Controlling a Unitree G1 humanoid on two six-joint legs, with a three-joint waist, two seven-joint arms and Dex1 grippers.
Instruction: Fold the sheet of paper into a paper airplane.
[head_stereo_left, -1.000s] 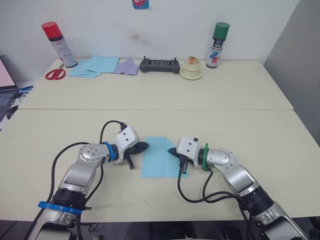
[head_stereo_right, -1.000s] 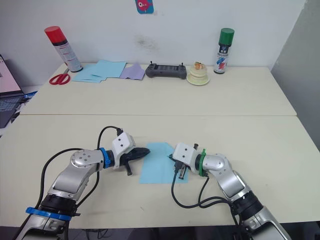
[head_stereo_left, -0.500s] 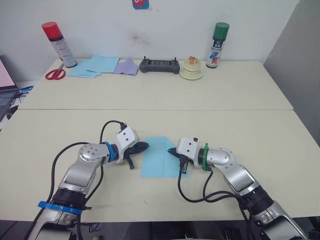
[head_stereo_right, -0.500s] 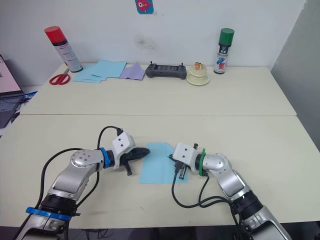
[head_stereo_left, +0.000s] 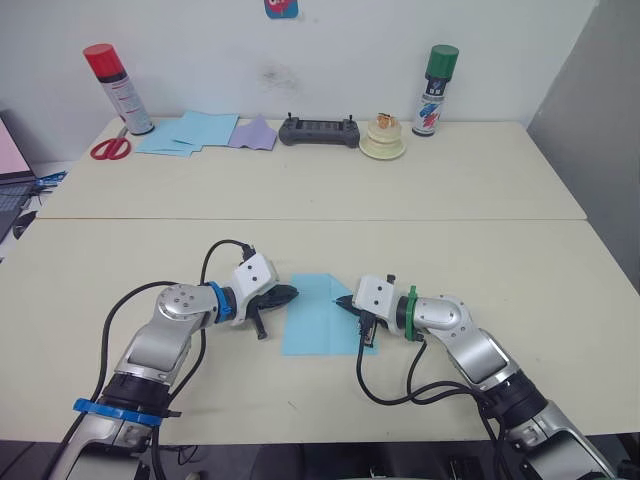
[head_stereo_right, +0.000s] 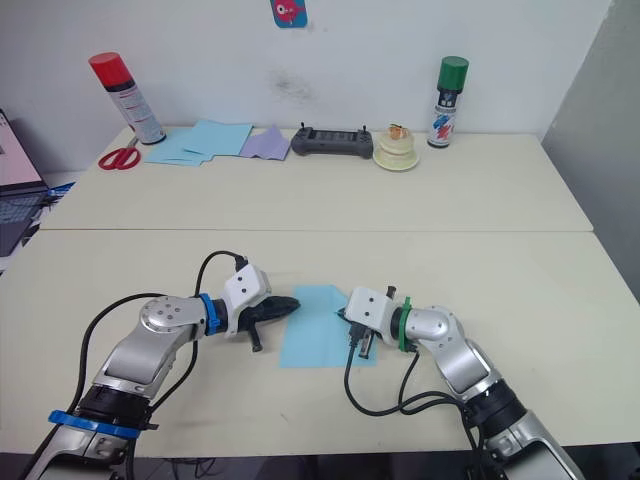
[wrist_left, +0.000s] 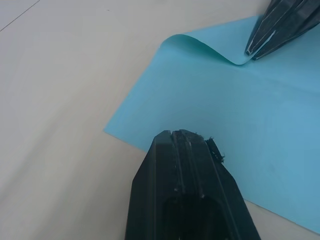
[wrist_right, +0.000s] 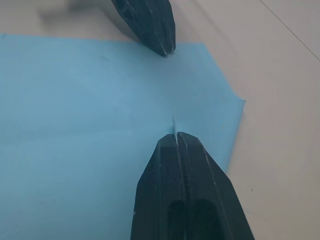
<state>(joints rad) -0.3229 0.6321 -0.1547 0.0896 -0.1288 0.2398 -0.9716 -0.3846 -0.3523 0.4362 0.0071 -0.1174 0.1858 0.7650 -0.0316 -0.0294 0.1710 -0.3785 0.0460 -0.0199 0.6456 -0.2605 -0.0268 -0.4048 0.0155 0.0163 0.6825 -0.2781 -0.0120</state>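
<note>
1. Light blue, the sheet of paper (head_stereo_left: 322, 316) lies flat near the bench's (head_stereo_left: 560, 250) front edge, midway along it.
2. Pinched tight on its right edge, the right gripper (wrist_right: 175, 136) curls that edge upward.
3. Closed and empty, the left gripper (wrist_left: 187, 140) rests at the sheet's left edge.

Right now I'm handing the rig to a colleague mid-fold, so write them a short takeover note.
Left gripper: shut, tip resting at the left edge of the sheet of paper, not clamping it.
Right gripper: shut on the sheet's far right corner, which is curled up off the table.
The sheet lies between both arms near the front edge, with one centre crease visible.
Done: centre crease only.
Left: corner folds, wings; no airplane shape yet.
Spare blue sheets lie at the back left.
</note>
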